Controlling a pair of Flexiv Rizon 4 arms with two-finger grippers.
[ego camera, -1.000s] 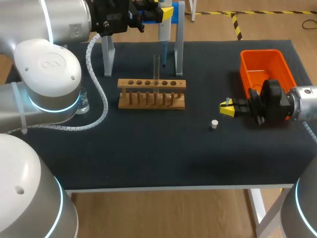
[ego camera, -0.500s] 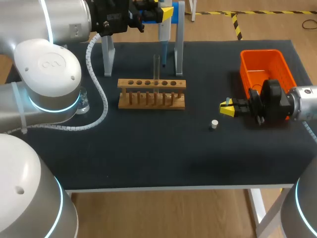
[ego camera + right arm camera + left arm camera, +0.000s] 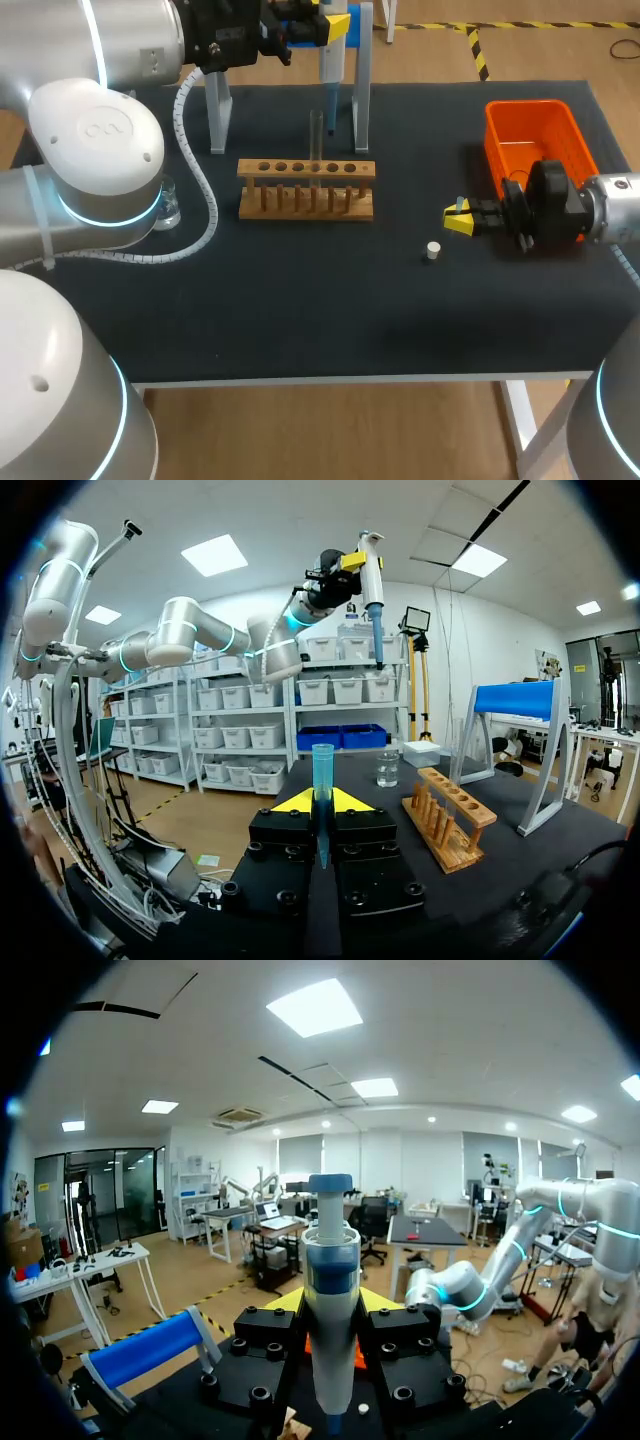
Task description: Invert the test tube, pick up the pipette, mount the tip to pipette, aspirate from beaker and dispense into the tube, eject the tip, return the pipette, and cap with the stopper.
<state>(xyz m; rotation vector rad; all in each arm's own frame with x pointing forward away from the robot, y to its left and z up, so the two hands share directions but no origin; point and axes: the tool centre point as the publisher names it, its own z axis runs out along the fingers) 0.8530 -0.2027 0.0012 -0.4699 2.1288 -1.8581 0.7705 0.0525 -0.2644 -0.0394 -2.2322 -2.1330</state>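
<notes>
Two pincers, both loaded! Up at 12 o'clock the left pincer (image 3: 322,24) is clamped on the pipette (image 3: 329,62), which hangs upright over the tabletop's (image 3: 330,310) far edge between the posts of the grey stand (image 3: 362,80). Low at 3 o'clock, the right pincer (image 3: 459,219) is clamped on the blue tip (image 3: 322,780). The wooden rack (image 3: 306,190) sits dead centre with the tube (image 3: 316,140) standing in it. The white stopper (image 3: 432,251) lies at the rack's 4 o'clock. The orange bin (image 3: 497,150) sits at the right pincer's 1 o'clock, and the beaker (image 3: 168,205) is at 9 o'clock, partly hidden by the left arm (image 3: 95,150).
</notes>
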